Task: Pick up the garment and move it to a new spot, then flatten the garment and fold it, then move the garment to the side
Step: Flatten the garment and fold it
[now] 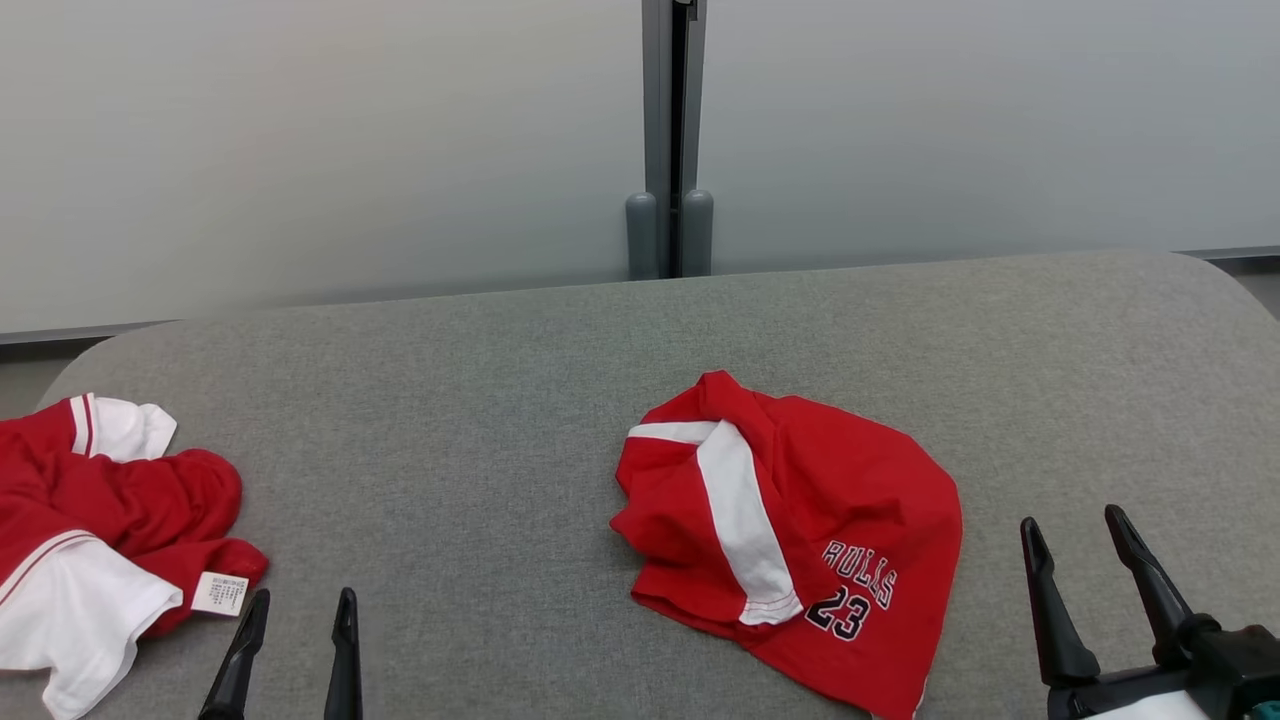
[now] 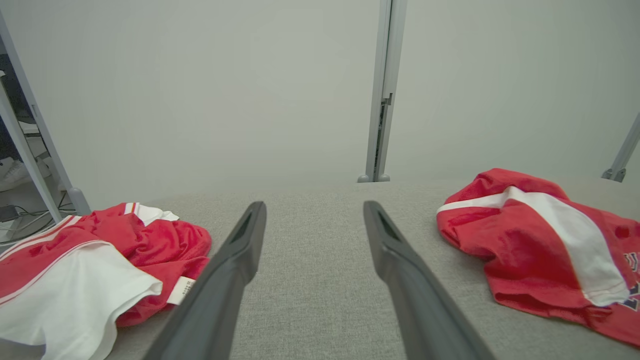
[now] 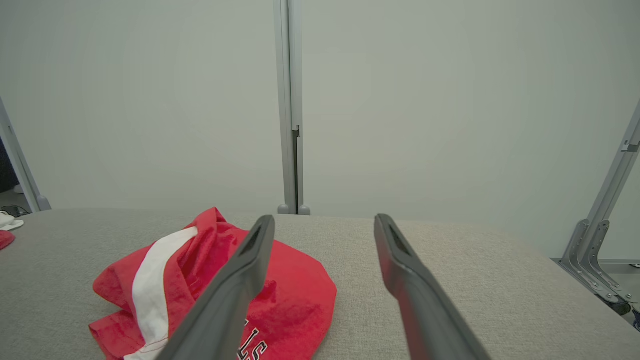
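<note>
The head view alone takes in the whole layout. The garment (image 1: 830, 500) lies crumpled a little right of the middle of the table (image 1: 500, 350). A second garment (image 1: 130, 500) is heaped at the left edge, well apart from it. The left gripper (image 1: 305, 600) shows at the lower left, just beside that heap, and the right gripper (image 1: 1072, 520) at the lower right, near the garment's hem. Only this view shows the full lettering (image 1: 855, 590), "BULLS 23" in dark, white-edged characters. The right wrist view catches just the last letters, partly behind a finger.

The left wrist view shows both garments, one on each side of its fingers (image 2: 240, 250), which are spread wide with nothing between them. It also shows a metal frame and cables (image 2: 20, 210) past the table's left end. The right wrist view shows its own fingers (image 3: 400, 260) equally wide apart and empty, the left one crossing in front of the garment. At far right it shows an angled grey bracket (image 3: 595, 240).

The table has a grey woven fabric cover and rounded corners. The garment is soft red knit with a broad white stripe and stitched hems. The second garment is red with white panels, thin piping and a small printed label (image 1: 220, 592). The fingers are long, dark, matte and tapered. Behind stand smooth pale panels joined by a grey post (image 1: 670, 140).
</note>
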Motion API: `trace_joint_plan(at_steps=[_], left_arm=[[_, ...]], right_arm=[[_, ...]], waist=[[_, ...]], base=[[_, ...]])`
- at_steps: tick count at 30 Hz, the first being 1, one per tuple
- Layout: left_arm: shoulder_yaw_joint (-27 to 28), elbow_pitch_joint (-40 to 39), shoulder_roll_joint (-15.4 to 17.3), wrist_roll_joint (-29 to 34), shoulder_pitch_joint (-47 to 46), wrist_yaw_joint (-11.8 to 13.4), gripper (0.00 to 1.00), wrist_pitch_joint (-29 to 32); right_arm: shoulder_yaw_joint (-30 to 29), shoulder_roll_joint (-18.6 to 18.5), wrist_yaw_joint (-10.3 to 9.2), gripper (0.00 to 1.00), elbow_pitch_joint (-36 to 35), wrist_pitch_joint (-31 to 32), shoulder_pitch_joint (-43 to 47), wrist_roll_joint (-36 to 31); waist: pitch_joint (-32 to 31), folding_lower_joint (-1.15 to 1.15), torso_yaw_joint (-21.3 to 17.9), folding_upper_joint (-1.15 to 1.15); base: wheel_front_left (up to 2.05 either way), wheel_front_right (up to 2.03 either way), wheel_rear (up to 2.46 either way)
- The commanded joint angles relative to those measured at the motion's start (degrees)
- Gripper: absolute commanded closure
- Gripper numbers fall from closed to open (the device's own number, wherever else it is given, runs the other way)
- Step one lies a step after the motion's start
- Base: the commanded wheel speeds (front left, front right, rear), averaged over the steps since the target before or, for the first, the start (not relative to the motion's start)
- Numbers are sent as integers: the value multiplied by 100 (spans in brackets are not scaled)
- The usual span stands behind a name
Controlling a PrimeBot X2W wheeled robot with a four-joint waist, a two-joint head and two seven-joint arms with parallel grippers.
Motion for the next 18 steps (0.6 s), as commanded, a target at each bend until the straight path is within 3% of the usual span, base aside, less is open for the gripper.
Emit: trace_joint_plan(at_steps=[1, 8, 18], left_arm=[[8, -22, 3, 67, -118, -39, 0, -1], [-492, 61, -92, 88, -470, -247, 0, -1], [-2297, 1388, -149, -153, -1469, -435, 0, 410]], right_arm=[[-9, -9, 1, 0, -18, -30, -55, 15], [76, -52, 1, 0, -106, -30, -189, 46], [124, -45, 1, 0, -245, -30, -390, 66]], waist=[[16, 0, -30, 0], [128, 0, -330, 0], [584, 0, -1003, 0]], base=[[0, 0, 0], [0, 0, 0], [0, 0, 0]])
